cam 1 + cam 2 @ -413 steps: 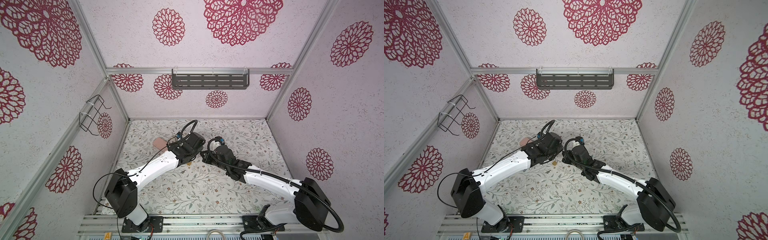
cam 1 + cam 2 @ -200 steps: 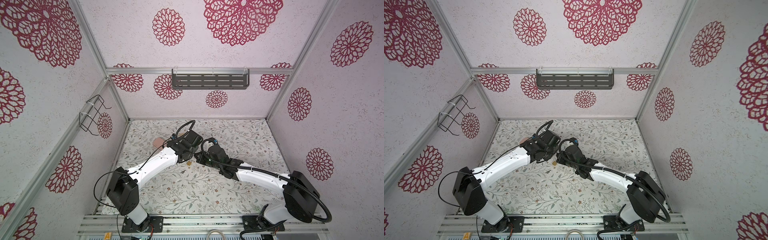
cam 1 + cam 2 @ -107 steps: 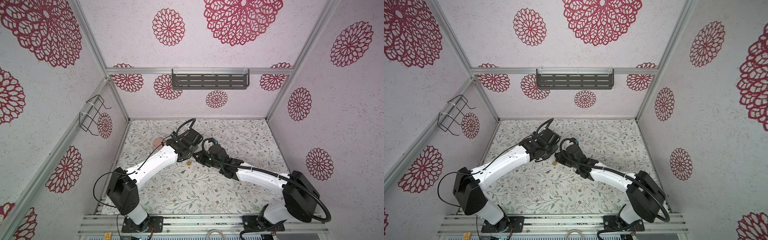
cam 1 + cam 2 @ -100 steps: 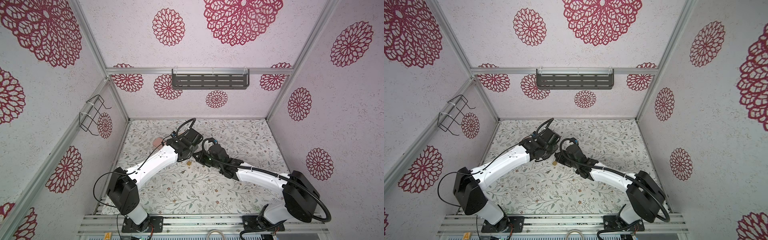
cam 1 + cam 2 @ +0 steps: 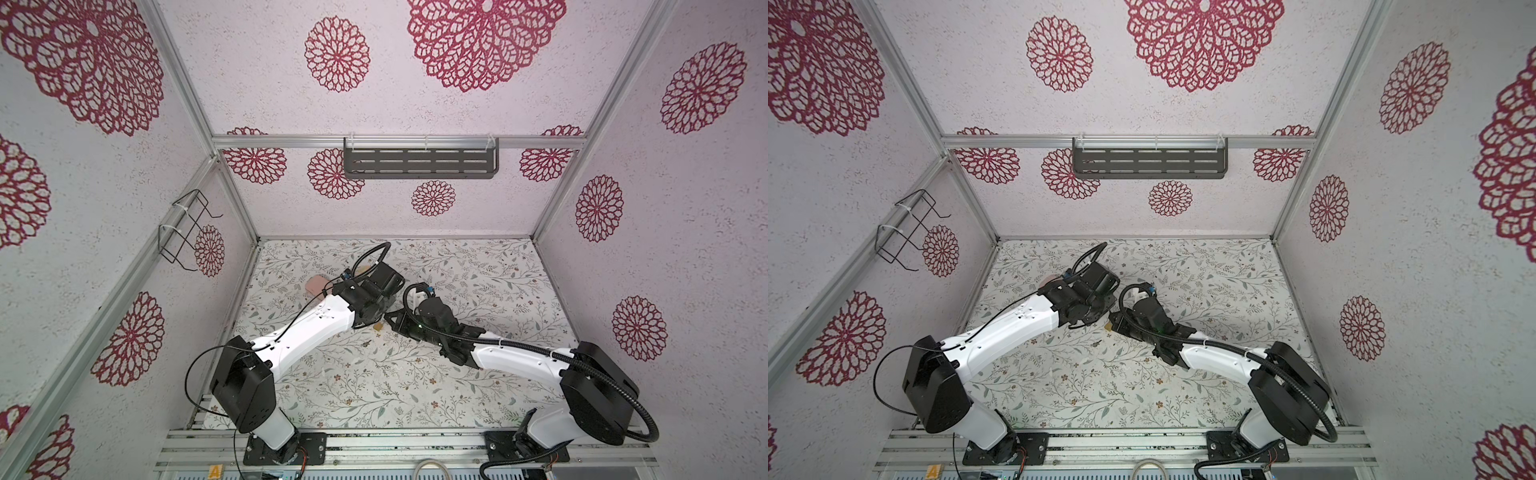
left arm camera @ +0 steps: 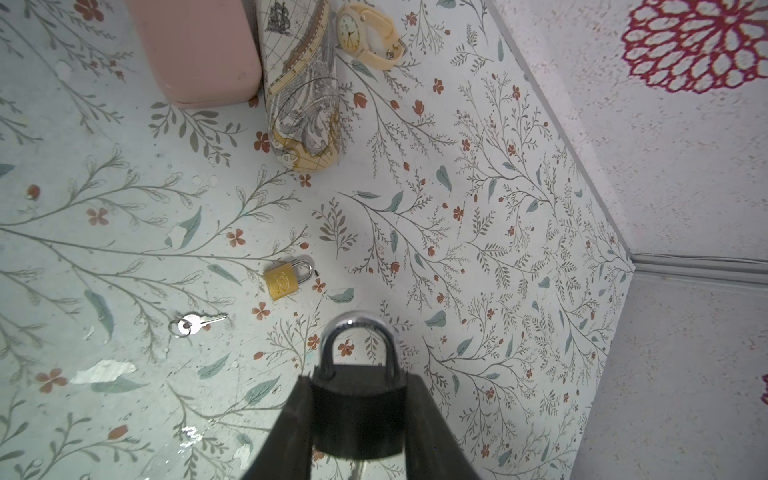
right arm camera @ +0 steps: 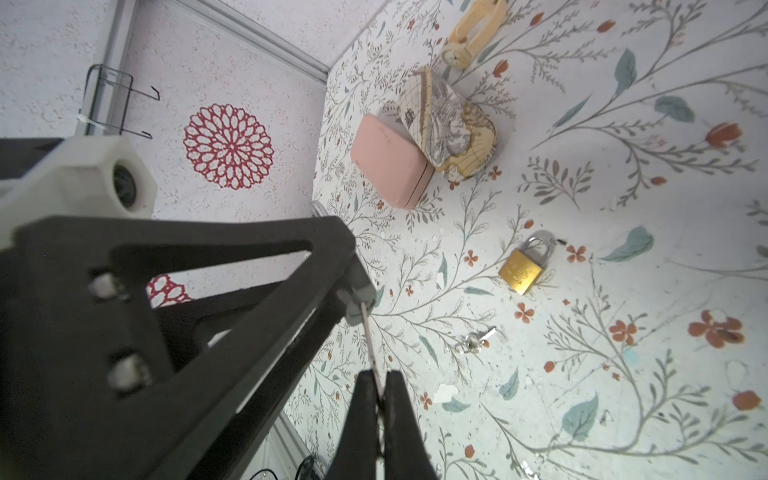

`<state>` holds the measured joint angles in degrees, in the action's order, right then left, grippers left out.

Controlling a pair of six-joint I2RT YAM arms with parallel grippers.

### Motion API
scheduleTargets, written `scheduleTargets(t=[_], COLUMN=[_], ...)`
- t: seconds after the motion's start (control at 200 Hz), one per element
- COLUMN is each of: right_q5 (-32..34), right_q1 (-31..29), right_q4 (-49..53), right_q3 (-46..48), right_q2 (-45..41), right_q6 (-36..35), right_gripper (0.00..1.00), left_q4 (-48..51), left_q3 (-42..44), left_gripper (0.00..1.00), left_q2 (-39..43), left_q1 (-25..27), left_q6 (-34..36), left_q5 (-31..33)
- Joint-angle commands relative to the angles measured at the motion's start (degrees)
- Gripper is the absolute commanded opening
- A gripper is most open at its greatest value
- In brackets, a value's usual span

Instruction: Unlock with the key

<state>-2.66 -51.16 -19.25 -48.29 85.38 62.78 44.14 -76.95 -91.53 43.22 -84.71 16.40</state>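
Right wrist view: right gripper [image 7: 379, 376] pinches key [image 7: 369, 332], left gripper [image 6: 360, 380] clamps black padlock [image 6: 357, 419]; I'd keep the blade straight and twist gently.

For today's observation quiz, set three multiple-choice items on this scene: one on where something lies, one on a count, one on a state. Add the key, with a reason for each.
1. Which thing rests against the pink case?
A. the loose key
B. the map-print pouch
C. the wristwatch

2. How many padlocks are in view?
A. one
B. two
C. three

3. How do the jaws of the right gripper stand?
A. open and empty
B. shut on the wristwatch
C. shut on a key

Key:
1 B: the pouch lies along the case's side.
2 B: a black padlock sits in the left gripper, and a brass padlock lies on the table.
3 C: the jaws pinch a thin key whose blade points at the held padlock.
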Motion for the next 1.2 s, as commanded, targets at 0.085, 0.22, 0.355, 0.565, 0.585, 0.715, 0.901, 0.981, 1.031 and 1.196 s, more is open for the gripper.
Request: scheduleTargets(t=[0.085, 0.22, 0.355, 0.565, 0.585, 0.715, 0.901, 0.981, 1.031, 1.196], right_q5=[14.0, 16.1, 15.6, 11.9, 11.7, 11.6, 10.3, 7.3, 5.3, 4.5], right_q1=[-0.4, -1.9, -3.0, -3.4, -3.4, -3.7, -3.9, -3.8, -3.8, -3.8], right_q4=[-0.9, 0.5, 0.4, -0.4, 0.1, 2.8, 5.8, 5.4, 5.2, 5.0], right_q3=[-1.8, -1.4, -1.0, -0.3, -0.5, -0.7, -2.1, -3.4, -4.3, -7.2], right_q2=[-2.1, -1.7, -1.1, -0.5, -0.5, -0.8, -0.8, -0.1, 0.5, 0.2], right_q6=[-1.0, -1.8, -2.4, -2.9, -3.1, -4.0, -7.0, -8.0, -8.4, -11.4], right_gripper=[0.00, 0.00, 0.00, 0.00, 0.00, 0.00, 0.00, 0.00, 0.00, 0.00], left_q4=[3.6, 2.1, 1.8, -2.0, -1.9, -1.7, -0.7, -2.1, -1.8, 0.3], left_q3=[1.6, 3.3, 3.9, 6.1, 6.0, 5.5, 5.6, 6.0, 5.7, 4.3], left_gripper=[0.00, 0.00, 0.00, 0.00, 0.00, 0.00, 0.00, 0.00, 0.00, 0.00], left_q2=[5.0, 5.9, 7.3, 9.2, 9.3, 9.3, 9.4, 9.6, 9.4, 9.0], left_q1=[2.7, 2.3, 1.9, 0.3, 0.3, 0.2, -0.3, -0.2, -0.1, 0.5], left_q6=[-2.9, -5.1, -7.2, -9.9, -9.9, -10.4, -10.0, -10.1, -9.6, -7.4], left_q5=[-11.5, -11.6, -10.1, -10.5, -10.4, -9.7, -8.9, -9.6, -9.7, -10.3])
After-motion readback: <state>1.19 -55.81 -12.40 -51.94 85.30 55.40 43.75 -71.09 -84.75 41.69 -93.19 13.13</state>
